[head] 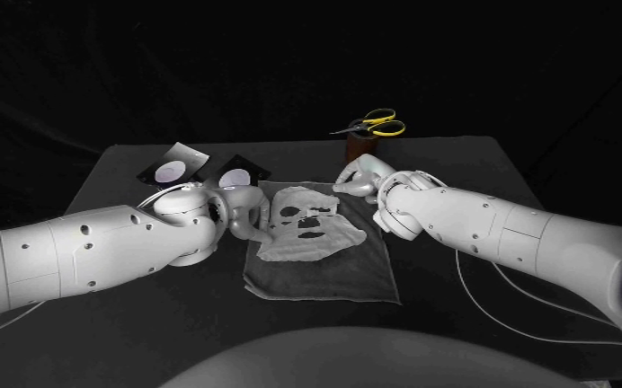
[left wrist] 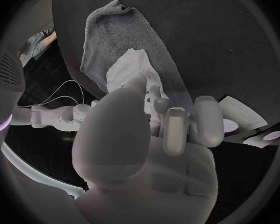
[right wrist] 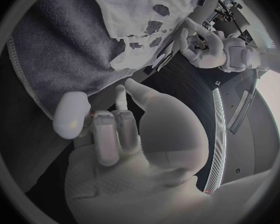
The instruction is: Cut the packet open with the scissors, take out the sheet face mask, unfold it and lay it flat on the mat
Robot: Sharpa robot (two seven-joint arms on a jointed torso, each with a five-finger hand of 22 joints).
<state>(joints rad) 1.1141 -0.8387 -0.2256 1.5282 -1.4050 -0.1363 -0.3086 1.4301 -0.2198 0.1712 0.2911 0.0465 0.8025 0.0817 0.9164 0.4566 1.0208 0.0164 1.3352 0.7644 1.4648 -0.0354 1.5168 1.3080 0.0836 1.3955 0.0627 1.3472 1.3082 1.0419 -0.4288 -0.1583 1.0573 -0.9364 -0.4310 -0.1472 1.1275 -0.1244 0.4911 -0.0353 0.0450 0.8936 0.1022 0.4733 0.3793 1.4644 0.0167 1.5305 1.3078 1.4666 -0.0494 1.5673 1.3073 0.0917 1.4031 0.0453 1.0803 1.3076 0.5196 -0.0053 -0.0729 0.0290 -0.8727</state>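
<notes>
At far left we see the cut packet (head: 175,166) lying in two pieces behind the left hand (head: 231,210), so we judge cutting and extraction done. That hand holds nothing, its fingers apart at the left edge of the sheet face mask (head: 308,223). The mask lies opened on the grey mat (head: 324,276), eye and mouth holes showing, though its lower edge looks rumpled. The right hand (head: 363,181) hovers, fingers nearly closed, by the mask's far right corner. The scissors (head: 373,124) stand parked in their holder (head: 357,147). We think only smoothing remains.
</notes>
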